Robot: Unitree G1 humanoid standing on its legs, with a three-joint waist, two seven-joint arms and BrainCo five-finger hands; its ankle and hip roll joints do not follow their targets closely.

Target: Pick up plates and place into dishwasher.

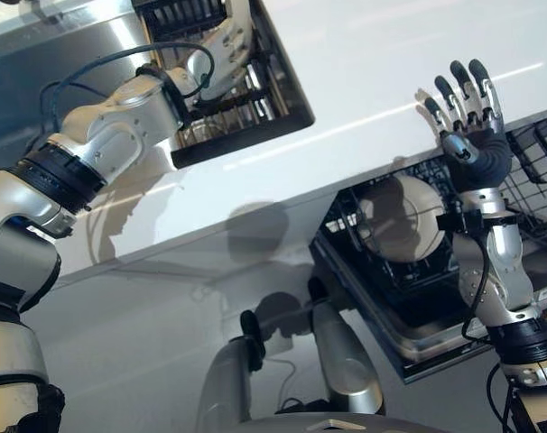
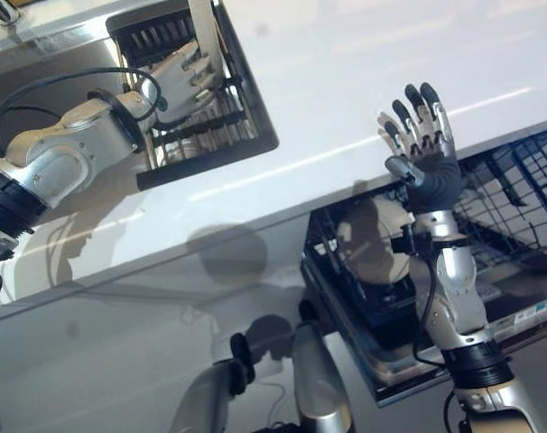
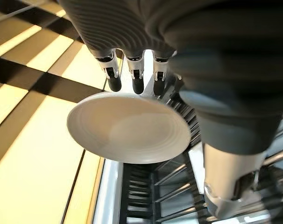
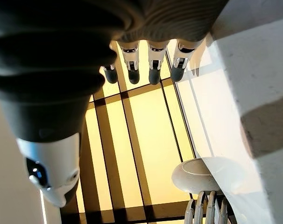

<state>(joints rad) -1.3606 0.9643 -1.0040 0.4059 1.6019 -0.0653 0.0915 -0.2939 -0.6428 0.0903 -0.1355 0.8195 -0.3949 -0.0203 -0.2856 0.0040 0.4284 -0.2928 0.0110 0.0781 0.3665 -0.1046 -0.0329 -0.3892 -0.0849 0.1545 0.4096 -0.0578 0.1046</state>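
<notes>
Left wrist view puts the plate (image 3: 128, 127) right up close: a round, off-white dish with a plain smooth face, faint concentric rings and a shallow well, tilted on edge. The left hand (image 2: 185, 77) is open with its fingers (image 3: 137, 74) straight beside the plate, so the hand is not gripping the plate. From the head cameras the plate (image 2: 204, 41) looks like a thin pale slab standing nearly upright over the black wire dish rack (image 2: 194, 99), which sits in the steel sink (image 1: 93, 54) set into the white countertop (image 1: 364, 72). I cannot tell whether the plate's lower edge is touching the rack's wires.

Further out, below the counter's front edge, the dishwasher (image 1: 409, 338) stands open with its dark lower rack (image 1: 395, 262) pulled out. A second round pale plate (image 1: 402, 216) lies nearly flat there. A black wire upper basket (image 2: 517, 194) shows just beside it, on the robot's right.

The right hand (image 1: 468, 113) is raised above the open dishwasher, against the counter edge, its fingers straight and spread, holding nothing, well apart from the plate beside the left hand.
</notes>
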